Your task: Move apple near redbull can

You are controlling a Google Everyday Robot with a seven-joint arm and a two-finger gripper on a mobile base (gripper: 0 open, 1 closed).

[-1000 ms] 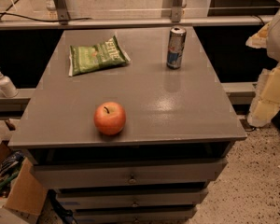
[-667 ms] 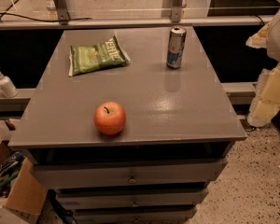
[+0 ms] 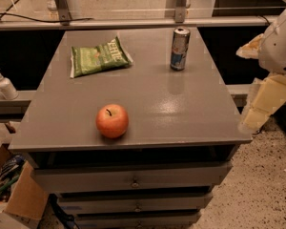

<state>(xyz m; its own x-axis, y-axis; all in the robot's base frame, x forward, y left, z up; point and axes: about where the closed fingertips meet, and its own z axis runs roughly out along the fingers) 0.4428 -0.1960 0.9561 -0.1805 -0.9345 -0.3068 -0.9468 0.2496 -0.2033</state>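
Nothing on the table shifts from a second ago, as far as we see. Our arm (image 3: pixel 281 42) hangs beyond the table's (image 3: pixel 181 109) right edge, with the gripper (image 3: pixel 264 101) low beside it; its jaws are open. The apple (image 3: pixel 112 120) sits well left of it near the front edge, far from the upright redbull can (image 3: pixel 179 48).

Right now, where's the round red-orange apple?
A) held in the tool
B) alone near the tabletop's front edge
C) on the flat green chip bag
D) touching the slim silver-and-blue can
B: the round red-orange apple sits alone near the front edge of the grey tabletop, apart from the slim silver-and-blue can and the flat green chip bag at the back; the tool is off the table's right side.
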